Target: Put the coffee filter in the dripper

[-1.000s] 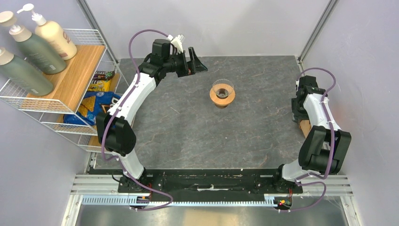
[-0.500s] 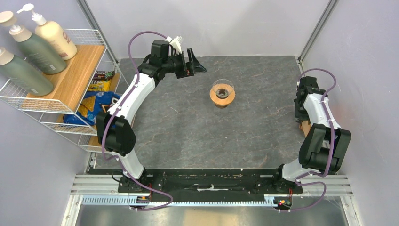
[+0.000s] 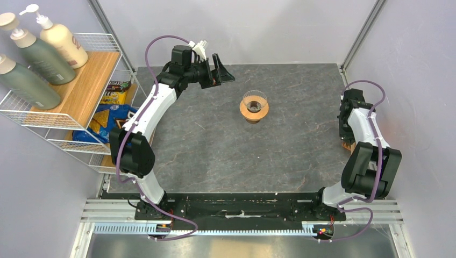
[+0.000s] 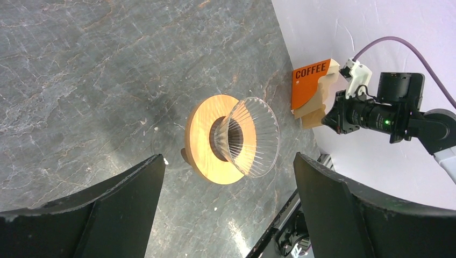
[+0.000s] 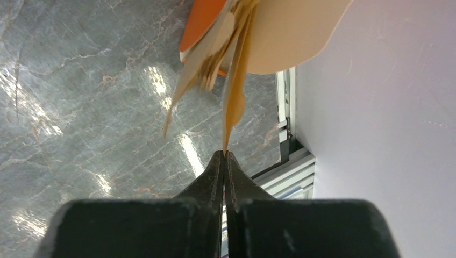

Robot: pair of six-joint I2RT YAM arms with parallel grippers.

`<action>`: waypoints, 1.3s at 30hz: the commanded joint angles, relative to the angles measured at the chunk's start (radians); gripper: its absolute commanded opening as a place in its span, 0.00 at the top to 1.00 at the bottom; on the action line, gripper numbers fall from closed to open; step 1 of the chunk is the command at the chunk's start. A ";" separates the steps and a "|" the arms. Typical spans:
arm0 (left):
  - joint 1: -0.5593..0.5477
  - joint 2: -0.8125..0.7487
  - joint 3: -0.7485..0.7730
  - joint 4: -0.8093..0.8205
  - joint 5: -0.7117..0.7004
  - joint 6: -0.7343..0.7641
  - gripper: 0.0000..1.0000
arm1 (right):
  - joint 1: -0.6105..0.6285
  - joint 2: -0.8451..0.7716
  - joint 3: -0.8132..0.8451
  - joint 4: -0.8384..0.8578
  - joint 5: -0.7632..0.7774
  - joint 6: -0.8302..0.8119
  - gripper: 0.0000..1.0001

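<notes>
The dripper [image 3: 254, 106], a clear ribbed glass cone on a light-wood ring, stands at the table's middle back. In the left wrist view the dripper [image 4: 236, 140] lies ahead of my left gripper [image 4: 228, 158], which hangs open and empty above the table, well left of it [image 3: 220, 72]. At the right table edge my right gripper [image 5: 224, 156] is shut, its tips pinching the lower edge of one thin tan coffee filter [image 5: 235, 91]. That sheet stands out from the bundle above. In the top view the right arm [image 3: 359, 123] hides the grip.
The bundle of brown papers in an orange COFFEE pack [image 4: 309, 88] leans at the right wall, also seen in the right wrist view [image 5: 204, 21]. A wire shelf [image 3: 80, 91] with bottles and snack bags stands at the left. The metal rail [image 5: 293, 161] borders the table.
My right gripper's fingers have closed from part open onto the filter's edge, and that arm shifted slightly toward the near side. The left arm has barely moved.
</notes>
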 commanded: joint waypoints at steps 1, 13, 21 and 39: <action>0.004 -0.024 0.017 0.037 0.032 -0.029 0.03 | -0.016 -0.069 0.038 -0.048 0.029 -0.007 1.00; 0.005 0.005 0.055 0.025 0.023 0.009 0.03 | -0.023 -0.257 0.264 -0.325 -0.050 -0.012 1.00; 0.005 0.008 0.107 0.018 0.077 0.058 0.03 | -0.020 -0.245 0.567 -0.437 -0.351 -0.102 1.00; -0.084 -0.027 0.158 0.183 0.282 -0.181 0.03 | 0.174 -0.216 0.646 -0.084 -0.967 -0.017 1.00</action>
